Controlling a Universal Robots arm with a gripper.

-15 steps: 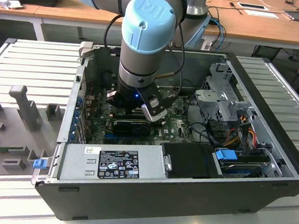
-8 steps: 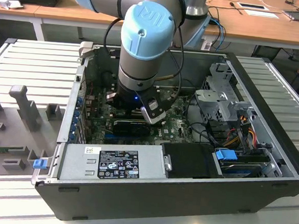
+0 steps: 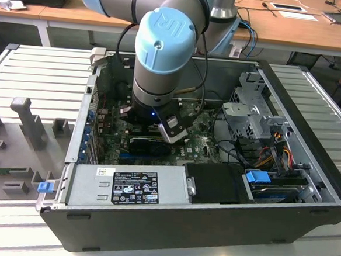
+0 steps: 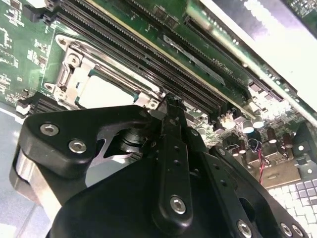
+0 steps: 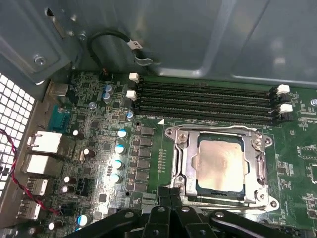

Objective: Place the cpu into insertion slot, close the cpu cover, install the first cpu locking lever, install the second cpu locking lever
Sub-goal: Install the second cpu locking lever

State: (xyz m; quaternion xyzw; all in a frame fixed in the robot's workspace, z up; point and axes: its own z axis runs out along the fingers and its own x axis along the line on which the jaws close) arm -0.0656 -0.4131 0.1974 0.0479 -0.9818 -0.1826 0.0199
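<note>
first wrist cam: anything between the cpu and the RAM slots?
In the first wrist view, the top bar of the cpu cover crosses between the cpu and the RAM slots, then a narrow strip of bare green board.

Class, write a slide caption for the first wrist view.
Chip seated in its socket, metal cover framing it, gripper poised at the socket's edge.

Open black computer case (image 3: 306, 190) lies on slatted metal counter (image 3: 40, 72). Grey power supply (image 3: 125, 186) along case's near wall; blue clip (image 3: 44, 186) at its corner toward exterior view's left. Silver drive cage (image 3: 251, 107) and orange cables (image 3: 266, 153) toward exterior view's right. Wooden desk (image 3: 282, 30) behind. First wrist view: four black memory slots (image 5: 205, 101) with white latches, silver-topped capacitors (image 5: 118, 163), red wire (image 5: 20, 196).
</note>
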